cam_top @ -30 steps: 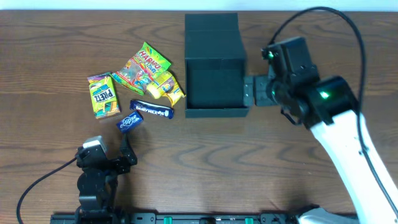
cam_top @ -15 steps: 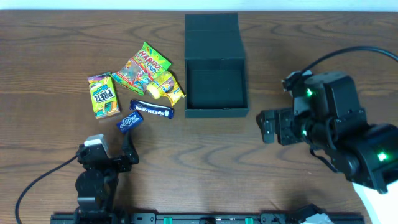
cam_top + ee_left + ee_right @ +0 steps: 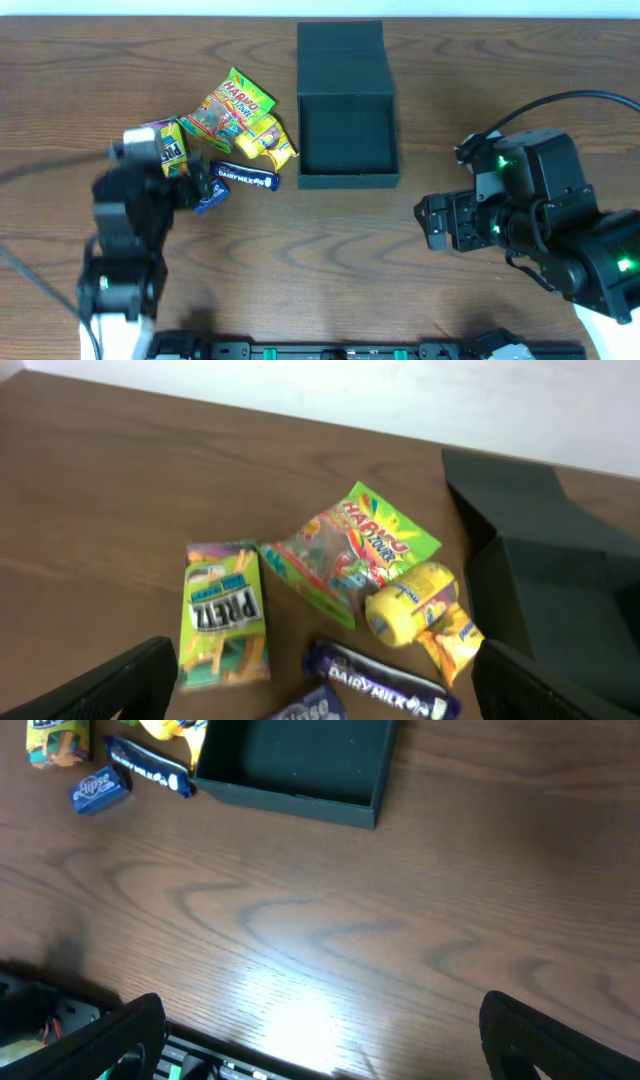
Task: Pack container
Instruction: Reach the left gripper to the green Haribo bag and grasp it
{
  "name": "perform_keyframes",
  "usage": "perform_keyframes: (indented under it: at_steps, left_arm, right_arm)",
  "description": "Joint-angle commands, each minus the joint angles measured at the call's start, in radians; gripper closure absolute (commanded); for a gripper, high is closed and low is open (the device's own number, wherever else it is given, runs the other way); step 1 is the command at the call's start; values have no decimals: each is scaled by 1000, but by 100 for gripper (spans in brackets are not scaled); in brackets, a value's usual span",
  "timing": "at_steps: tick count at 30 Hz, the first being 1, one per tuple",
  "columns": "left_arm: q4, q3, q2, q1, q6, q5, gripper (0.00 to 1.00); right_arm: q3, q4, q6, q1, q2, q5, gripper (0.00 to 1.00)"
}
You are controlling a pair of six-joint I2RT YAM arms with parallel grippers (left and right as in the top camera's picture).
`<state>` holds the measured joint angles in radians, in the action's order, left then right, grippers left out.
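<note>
The container (image 3: 347,181) is a matte black box, open and empty, with its flap lid (image 3: 340,55) laid back at the far centre. It also shows in the left wrist view (image 3: 560,575) and the right wrist view (image 3: 300,765). Left of it lie a Haribo bag (image 3: 238,98), a green Pretz packet (image 3: 222,610), a yellow packet (image 3: 268,140), a Dairy Milk bar (image 3: 247,178) and a blue Eclipse packet (image 3: 212,197). My left gripper (image 3: 196,186) is open over the Eclipse packet and the Dairy Milk bar (image 3: 385,680). My right gripper (image 3: 430,222) is open and empty, right of and nearer than the box.
The table is dark brown wood. A black rail with green parts (image 3: 330,350) runs along the front edge. The right arm's cable (image 3: 560,100) loops over the right side. The left arm's body (image 3: 125,230) covers part of the Pretz packet in the overhead view.
My left arm has moved from the front edge up to the snack packets. My right gripper has drawn back from the box's right wall toward the front right.
</note>
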<state>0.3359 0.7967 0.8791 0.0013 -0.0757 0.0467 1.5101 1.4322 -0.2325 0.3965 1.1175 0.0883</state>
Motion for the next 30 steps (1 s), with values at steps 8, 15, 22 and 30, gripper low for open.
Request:
perform_keyframes:
  at_steps: [8, 15, 22, 30]
  left_arm:
    - [189, 417, 449, -2, 193, 64, 5]
    - [368, 662, 713, -2, 291, 112, 5]
    - [391, 790, 924, -2, 301, 113, 5]
    - [225, 790, 968, -1, 302, 111, 5]
  right_arm:
    - [10, 1, 13, -10, 1, 6, 1]
    - [10, 1, 13, -10, 1, 6, 1]
    - [10, 1, 13, -10, 1, 6, 1]
    - [10, 1, 13, -10, 1, 6, 1]
